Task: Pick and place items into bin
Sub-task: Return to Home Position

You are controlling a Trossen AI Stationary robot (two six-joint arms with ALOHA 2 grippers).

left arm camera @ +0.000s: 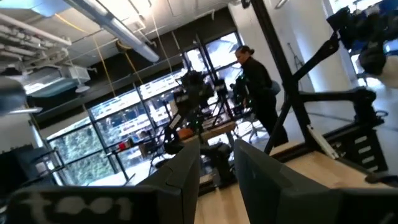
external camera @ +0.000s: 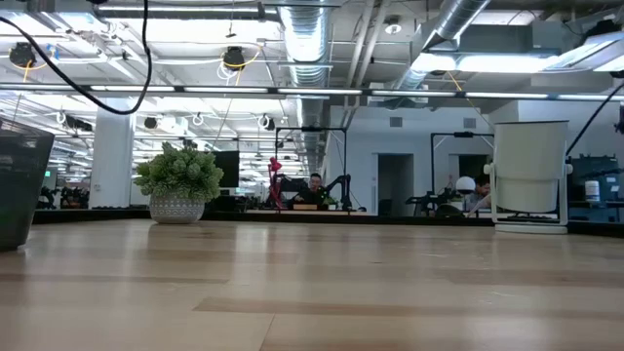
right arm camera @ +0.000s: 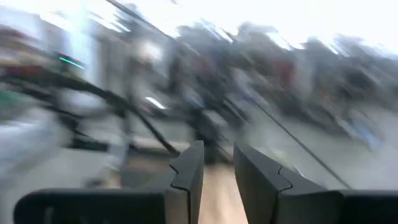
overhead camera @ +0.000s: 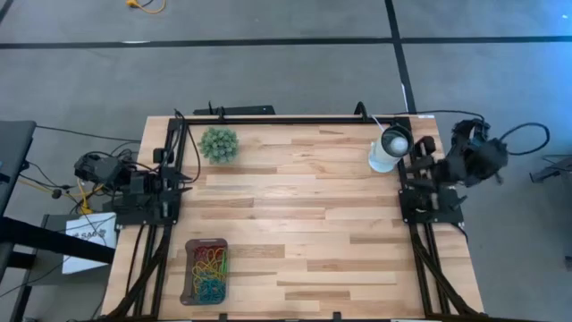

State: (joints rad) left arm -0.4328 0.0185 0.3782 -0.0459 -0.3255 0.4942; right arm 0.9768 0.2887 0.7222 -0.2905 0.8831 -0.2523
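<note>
The bin (overhead camera: 191,295), a small dark grey tray, stands near the table's front left corner. Its wall also shows at the edge of the low view (external camera: 19,190). The items (overhead camera: 209,268), red, yellow, green and blue rubber bands, lie heaped inside it. My left gripper (left arm camera: 217,168) is drawn back at the table's left edge and points up into the room. Its fingers stand a little apart with nothing between them. My right gripper (right arm camera: 219,174) is pulled back at the right edge. It is also slightly open and holds nothing.
A fuzzy green plant ball (overhead camera: 219,143) sits at the far left and a white round lamp (overhead camera: 391,148) at the far right. A black frame (overhead camera: 295,119) runs along the table's far edge and sides. A person (left arm camera: 258,87) stands in the room beyond.
</note>
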